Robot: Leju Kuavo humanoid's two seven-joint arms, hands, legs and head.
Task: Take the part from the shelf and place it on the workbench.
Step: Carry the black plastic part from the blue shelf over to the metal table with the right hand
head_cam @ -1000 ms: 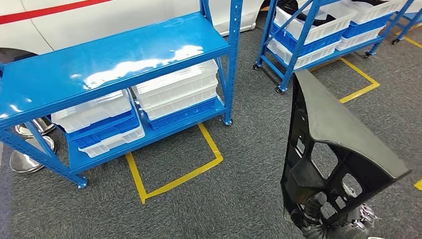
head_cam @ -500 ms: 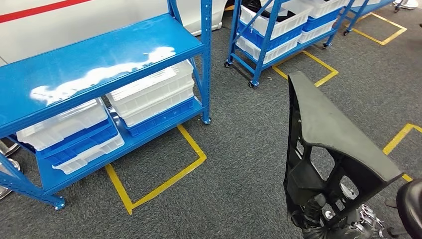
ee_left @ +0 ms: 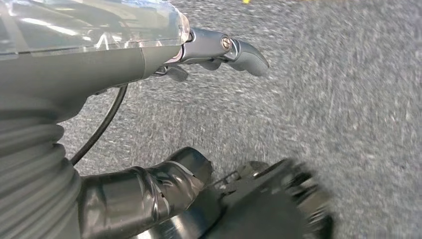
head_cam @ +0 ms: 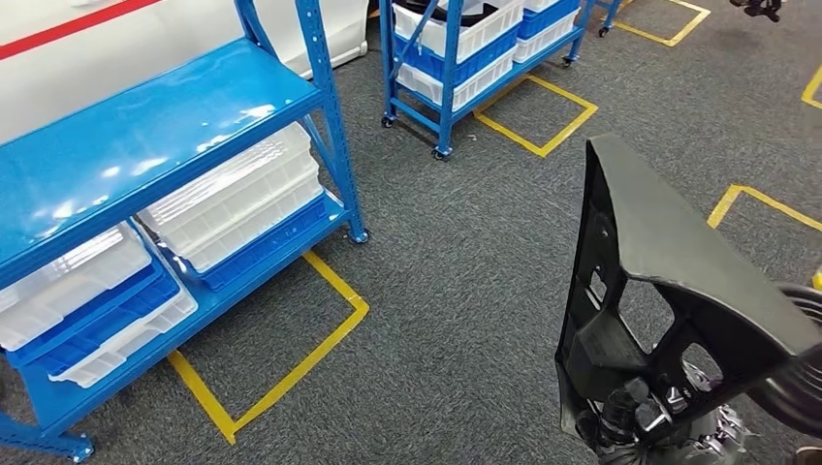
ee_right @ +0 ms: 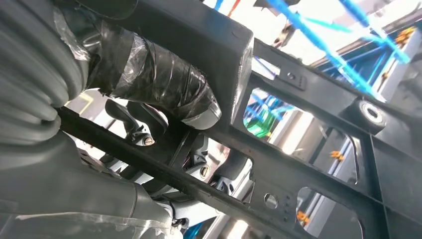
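Gripping black triangular cut-out part [head_cam: 669,281] upright, right robot hand [head_cam: 630,421], left robot hand [ee_left: 149,64] released

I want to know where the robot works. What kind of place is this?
Probably a factory or warehouse floor: blue shelves hold white bins, yellow tape marks the carpet, and the right hand carries a black part.

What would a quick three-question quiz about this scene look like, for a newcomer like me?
1. True or false: the right hand holds the large black plastic triangular part.
2. What fills the blue metal shelf's lower level? A) white and blue plastic bins B) tyres C) cardboard boxes
3. What colour is the tape marking the grey carpet floor?

Key: 1 true; 2 A; 3 yellow.
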